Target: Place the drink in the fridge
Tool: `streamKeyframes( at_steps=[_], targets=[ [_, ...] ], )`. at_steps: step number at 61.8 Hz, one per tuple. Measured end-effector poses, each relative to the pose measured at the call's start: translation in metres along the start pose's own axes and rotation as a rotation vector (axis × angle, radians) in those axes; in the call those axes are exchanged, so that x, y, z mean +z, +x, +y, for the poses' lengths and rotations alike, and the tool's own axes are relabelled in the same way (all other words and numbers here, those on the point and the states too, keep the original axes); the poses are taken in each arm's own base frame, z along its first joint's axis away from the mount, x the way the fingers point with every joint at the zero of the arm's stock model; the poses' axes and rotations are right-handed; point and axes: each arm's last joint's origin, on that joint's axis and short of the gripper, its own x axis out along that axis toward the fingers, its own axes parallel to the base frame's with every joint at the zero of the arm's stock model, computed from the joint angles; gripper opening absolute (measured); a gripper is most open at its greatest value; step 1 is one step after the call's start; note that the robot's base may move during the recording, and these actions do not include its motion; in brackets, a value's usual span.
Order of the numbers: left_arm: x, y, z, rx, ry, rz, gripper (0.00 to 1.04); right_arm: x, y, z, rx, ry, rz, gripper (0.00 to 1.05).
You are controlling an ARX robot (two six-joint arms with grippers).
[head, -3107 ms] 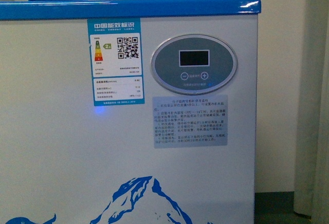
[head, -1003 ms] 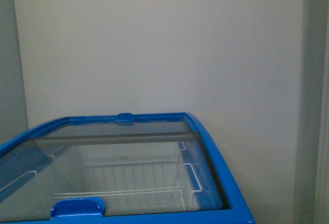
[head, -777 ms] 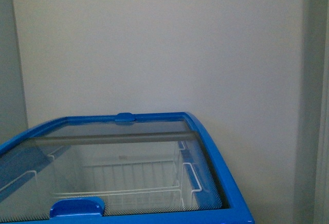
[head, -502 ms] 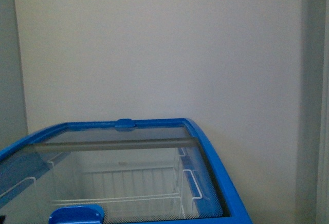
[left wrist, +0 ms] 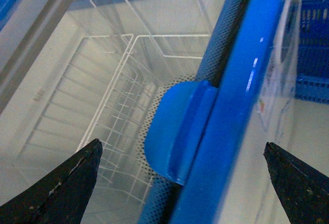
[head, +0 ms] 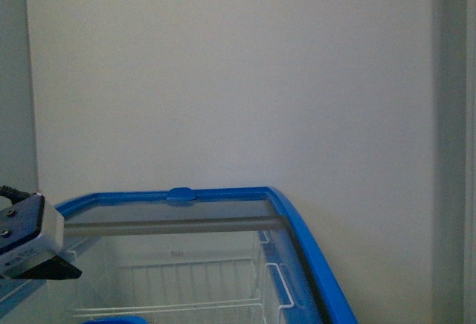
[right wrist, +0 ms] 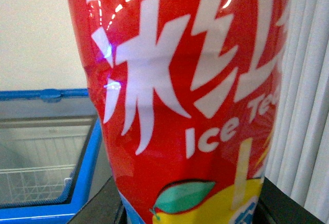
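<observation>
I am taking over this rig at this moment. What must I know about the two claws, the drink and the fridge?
Left claw: open, with one finger on each side of the blue handle on the glass lid. No contact can be seen.
Right claw: shut on the drink, which is held outside the fridge.
Done: the drink is picked up.
Left: the lid looks closed, so slide it open, then put the drink inside.

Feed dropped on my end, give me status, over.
Left gripper open, at the lid handle. Right gripper shut on the drink. Fridge glass lid closed, blocking the way in.
</observation>
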Motion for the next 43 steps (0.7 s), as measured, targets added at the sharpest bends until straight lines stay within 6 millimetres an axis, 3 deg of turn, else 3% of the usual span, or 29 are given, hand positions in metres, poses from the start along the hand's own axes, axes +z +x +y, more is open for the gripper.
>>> streamKeyframes(
  at_steps=[14,34,43],
  targets=[
    [0.002,0.030,0.021,0.008,0.078,0.027,0.97,0.000,0.000,0.000,0.000,0.000,0.000,0.39],
    [-0.007,0.053,0.040,-0.008,0.093,0.053,0.97,0.000,0.000,0.000,0.000,0.000,0.000,0.39],
    [-0.007,0.065,0.064,0.074,0.166,0.048,0.97,0.000,0.000,0.000,0.000,0.000,0.000,0.39]
  ],
)
